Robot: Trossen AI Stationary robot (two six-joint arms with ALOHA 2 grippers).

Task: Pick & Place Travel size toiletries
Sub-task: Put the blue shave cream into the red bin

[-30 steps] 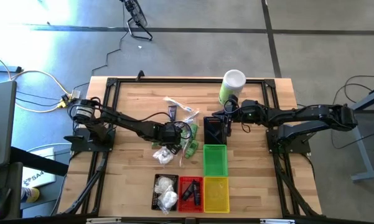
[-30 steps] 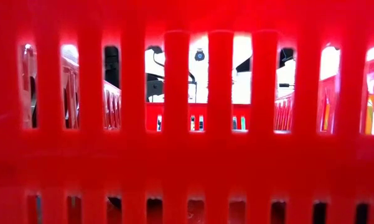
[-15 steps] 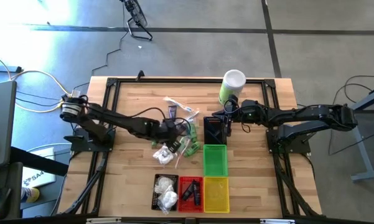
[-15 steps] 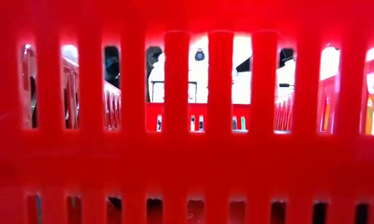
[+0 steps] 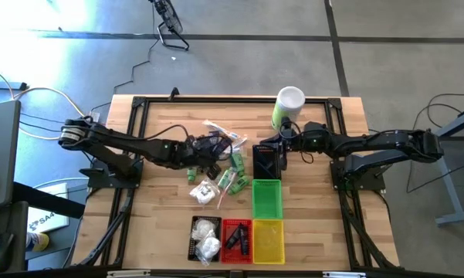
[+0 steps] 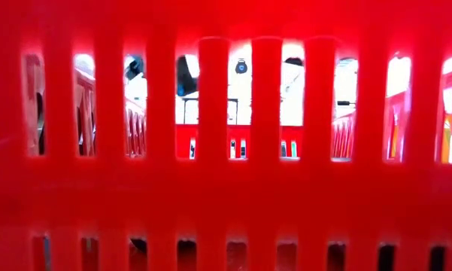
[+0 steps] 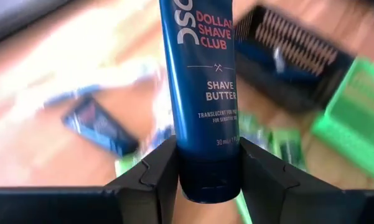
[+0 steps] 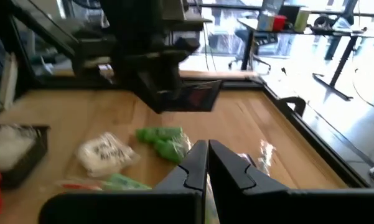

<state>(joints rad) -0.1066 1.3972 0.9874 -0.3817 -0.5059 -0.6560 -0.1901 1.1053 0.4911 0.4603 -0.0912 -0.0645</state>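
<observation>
Several toiletries are already sitting sorted: white crinkly pouches (image 5: 205,237) in the black basket (image 5: 194,222), dark tubes in the red basket (image 5: 236,239) beside it, while the green basket (image 5: 267,199) and yellow basket (image 5: 269,240) are showing nothing inside. Green bottles (image 5: 237,174), one pouch and clear-wrapped sticks are still lying loose left of the green basket. The left gripper (image 7: 207,167) is clamping a glossy dark blue tube (image 7: 203,87) (cap end between its fingers), hovering over that loose pile. The right gripper (image 8: 207,163) is waiting fully closed, empty, above the black basket beyond the green one.
</observation>
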